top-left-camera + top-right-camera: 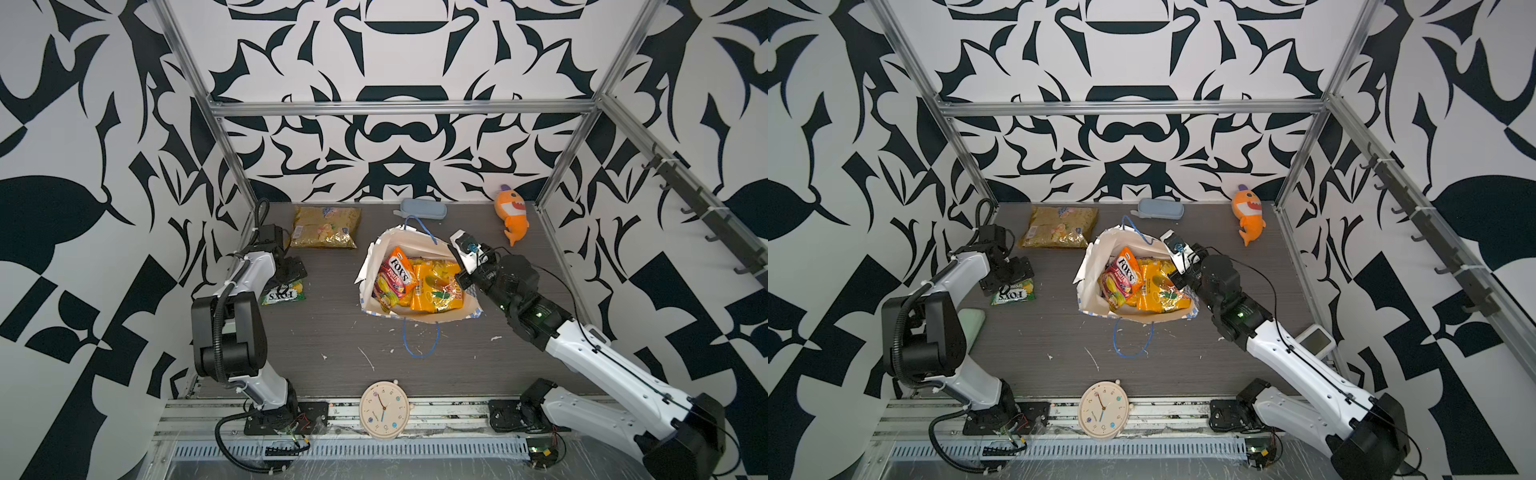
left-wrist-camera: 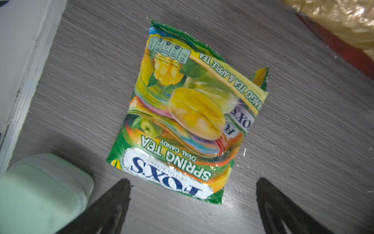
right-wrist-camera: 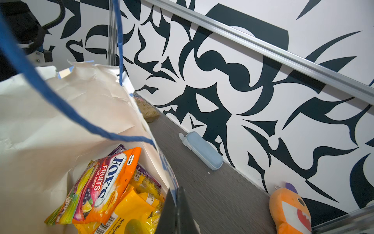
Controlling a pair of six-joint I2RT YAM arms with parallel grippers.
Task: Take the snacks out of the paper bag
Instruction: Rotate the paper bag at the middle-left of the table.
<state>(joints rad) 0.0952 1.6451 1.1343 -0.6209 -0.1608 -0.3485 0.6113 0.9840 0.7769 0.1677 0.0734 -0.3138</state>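
Out on the surface point(image 1: 332, 340): FOX'S Spring Tea packet point(image 2: 182, 121), flat beneath the left fingers point(image 2: 109, 204), which are spread wide and clear of it; large gold packet point(image 1: 325, 227) by the back wall. Inside the paper bag point(image 1: 372, 266), upright mid-surface: FOX'S Fruits packet point(image 1: 399, 272), two orange-yellow packets point(image 1: 436, 291), a part-hidden purple packet point(image 3: 119, 148); right fingers point(image 3: 178, 210) pressed together on its rim. Likely risks: the ragged paper tearing or the bag tipping if that rim is tugged; slick film slipping from a shallow pinch, or dragging a neighbouring packet along.
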